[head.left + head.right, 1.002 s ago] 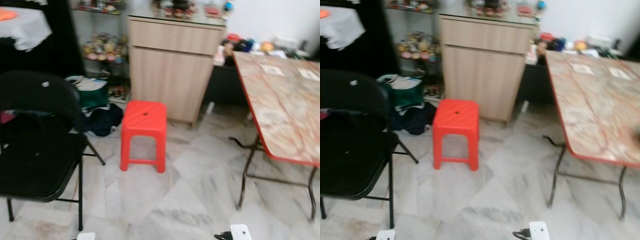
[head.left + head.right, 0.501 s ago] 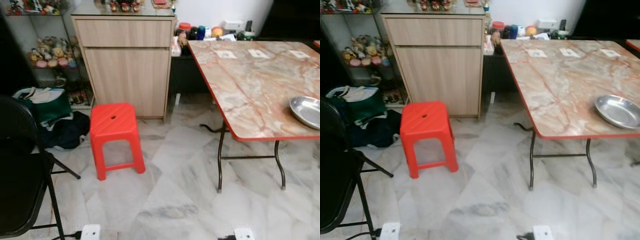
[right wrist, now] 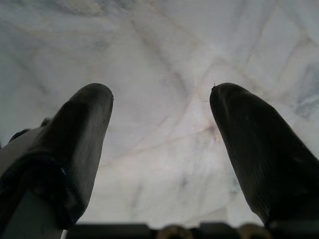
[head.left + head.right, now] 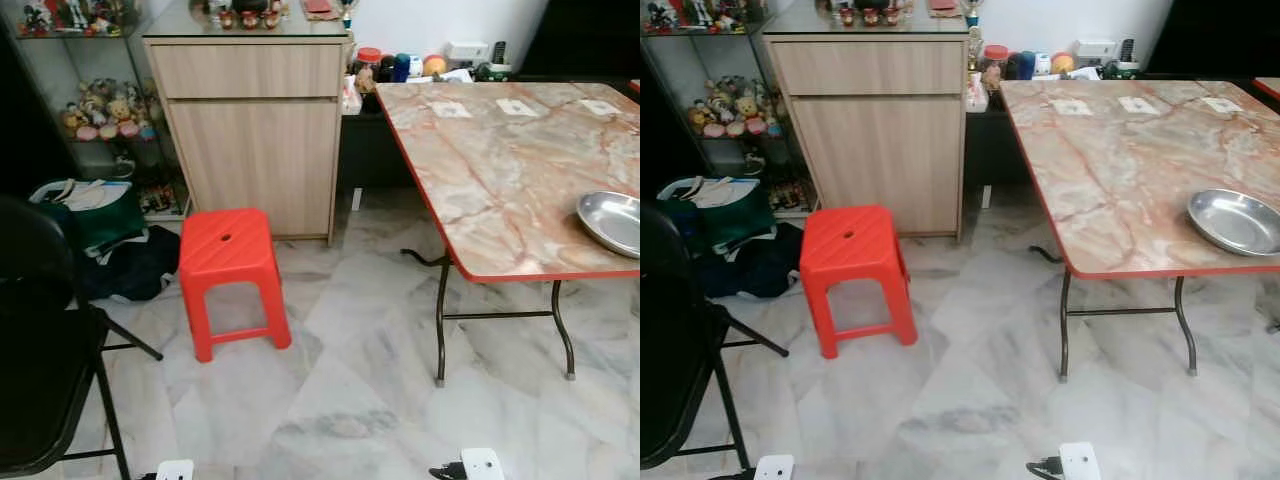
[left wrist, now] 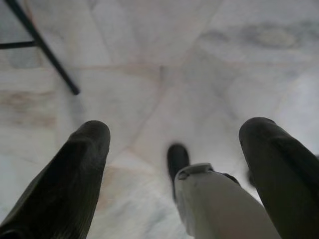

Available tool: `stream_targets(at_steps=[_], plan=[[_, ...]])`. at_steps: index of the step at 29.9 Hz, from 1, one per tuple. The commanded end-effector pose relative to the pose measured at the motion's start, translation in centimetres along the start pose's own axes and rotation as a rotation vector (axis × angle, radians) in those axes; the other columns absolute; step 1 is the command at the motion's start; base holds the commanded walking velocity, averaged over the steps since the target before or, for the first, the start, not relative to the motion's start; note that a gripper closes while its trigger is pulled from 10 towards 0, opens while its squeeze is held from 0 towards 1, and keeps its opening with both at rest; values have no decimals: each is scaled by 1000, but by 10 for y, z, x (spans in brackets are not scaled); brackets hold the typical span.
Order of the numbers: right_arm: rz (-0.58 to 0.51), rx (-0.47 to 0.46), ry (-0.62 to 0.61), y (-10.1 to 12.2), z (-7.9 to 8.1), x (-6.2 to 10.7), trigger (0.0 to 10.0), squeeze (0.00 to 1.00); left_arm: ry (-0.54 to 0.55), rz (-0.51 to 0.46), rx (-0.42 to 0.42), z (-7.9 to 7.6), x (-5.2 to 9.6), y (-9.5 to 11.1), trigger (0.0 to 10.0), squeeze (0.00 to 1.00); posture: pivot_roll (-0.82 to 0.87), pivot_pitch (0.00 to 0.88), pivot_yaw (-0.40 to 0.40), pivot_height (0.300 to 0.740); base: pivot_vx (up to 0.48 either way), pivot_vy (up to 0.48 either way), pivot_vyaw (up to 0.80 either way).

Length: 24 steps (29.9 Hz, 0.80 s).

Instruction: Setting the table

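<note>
A black folding chair is seen at the lower left of the frame, on a pale marble floor. Right of it, at centre left, a red plastic stool is placed before a wooden cabinet. The right half is taken up by a marble-patterned folding worktop with a red rim. A single steel plate is laid near its right front edge, partly cut off by the frame. The left gripper and the right gripper are both held spread apart and empty, pointed at the floor. The table setting is judged barely begun: one plate is down, and nothing is being carried.
</note>
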State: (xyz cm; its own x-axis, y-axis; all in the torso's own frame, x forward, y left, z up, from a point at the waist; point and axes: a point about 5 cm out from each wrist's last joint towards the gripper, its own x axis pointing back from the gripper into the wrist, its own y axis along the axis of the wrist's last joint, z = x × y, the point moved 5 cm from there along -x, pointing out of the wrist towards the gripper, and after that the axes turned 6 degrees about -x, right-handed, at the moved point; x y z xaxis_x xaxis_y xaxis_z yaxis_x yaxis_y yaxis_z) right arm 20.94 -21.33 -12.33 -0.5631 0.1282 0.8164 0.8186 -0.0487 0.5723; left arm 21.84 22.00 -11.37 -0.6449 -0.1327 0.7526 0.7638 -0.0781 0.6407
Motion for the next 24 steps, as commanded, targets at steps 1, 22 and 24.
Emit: stream_targets(at_steps=[1,22,24], plan=[[-37,-263,107,29,31,-4,10000,0,-24,99,-14,23,5,-21,10000,0,78,0,3,740,0,-480,0],[-63,-275,105,42,31,-5,10000,0,-33,94,0,18,3,-17,10000,0,86,0,-18,740,0,-411,0],[-70,-271,112,45,33,-5,10000,0,-32,90,3,17,2,-15,10000,0,86,0,-20,740,0,0,0]])
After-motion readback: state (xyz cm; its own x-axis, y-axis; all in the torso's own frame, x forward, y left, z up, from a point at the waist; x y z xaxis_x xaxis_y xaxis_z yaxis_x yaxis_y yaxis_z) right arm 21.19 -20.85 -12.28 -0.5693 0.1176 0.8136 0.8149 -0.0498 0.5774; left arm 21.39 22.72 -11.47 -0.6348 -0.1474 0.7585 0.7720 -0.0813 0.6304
